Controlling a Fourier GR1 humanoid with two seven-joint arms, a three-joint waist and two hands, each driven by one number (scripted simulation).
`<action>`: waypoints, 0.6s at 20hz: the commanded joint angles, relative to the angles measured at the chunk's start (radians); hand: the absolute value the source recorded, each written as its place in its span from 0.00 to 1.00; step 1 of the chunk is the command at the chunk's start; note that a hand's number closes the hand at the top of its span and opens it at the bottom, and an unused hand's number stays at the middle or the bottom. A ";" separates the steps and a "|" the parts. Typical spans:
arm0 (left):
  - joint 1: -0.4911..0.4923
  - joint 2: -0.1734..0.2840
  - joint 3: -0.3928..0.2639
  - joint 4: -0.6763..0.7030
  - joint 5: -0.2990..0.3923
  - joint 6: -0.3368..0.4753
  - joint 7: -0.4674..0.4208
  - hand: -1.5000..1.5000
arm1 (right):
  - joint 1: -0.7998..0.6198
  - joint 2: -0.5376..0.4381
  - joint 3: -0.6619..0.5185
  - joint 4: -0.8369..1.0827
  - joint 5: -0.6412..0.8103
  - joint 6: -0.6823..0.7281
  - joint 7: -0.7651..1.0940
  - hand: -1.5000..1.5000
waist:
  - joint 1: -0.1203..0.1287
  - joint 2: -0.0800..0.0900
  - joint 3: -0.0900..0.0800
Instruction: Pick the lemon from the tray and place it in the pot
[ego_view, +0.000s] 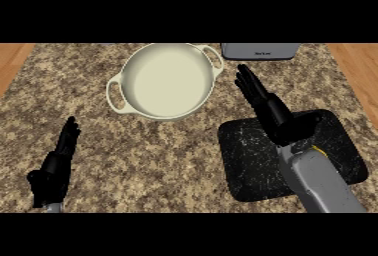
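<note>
At centre right, the right robot hand (267, 107), fingers straight, hovers above the tray (251, 165); lemon (319, 149) barely visible; next: grasp it.

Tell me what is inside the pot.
The pot shows only its bare cream interior; no lemon lies in it. Nothing covers its inside. The right hand, fingers straight, is over the black tray, beside the pot.

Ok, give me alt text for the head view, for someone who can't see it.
The robot's right hand reaches with straight fingers over a black tray on a speckled stone counter, its forearm hiding most of a small yellow object on the tray. A cream two-handled pot stands empty beyond the tray, up and left. The left hand rests open at lower left.
</note>
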 joint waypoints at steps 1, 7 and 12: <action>0.016 -0.011 -0.004 -0.045 0.031 -0.047 0.011 0.50 | 0.077 -0.033 -0.013 -0.039 -0.008 0.064 0.000 0.00 | 0.022 0.015 0.021; -0.088 -0.051 -0.040 -0.072 0.082 -0.061 0.149 0.50 | -0.029 -0.392 0.011 -0.074 0.170 0.289 0.016 0.00 | -0.006 -0.032 -0.015; -0.149 -0.077 -0.038 -0.120 0.139 -0.057 0.283 0.50 | 0.234 -0.417 -0.204 -0.045 0.209 0.095 -0.379 0.00 | -0.034 0.011 0.025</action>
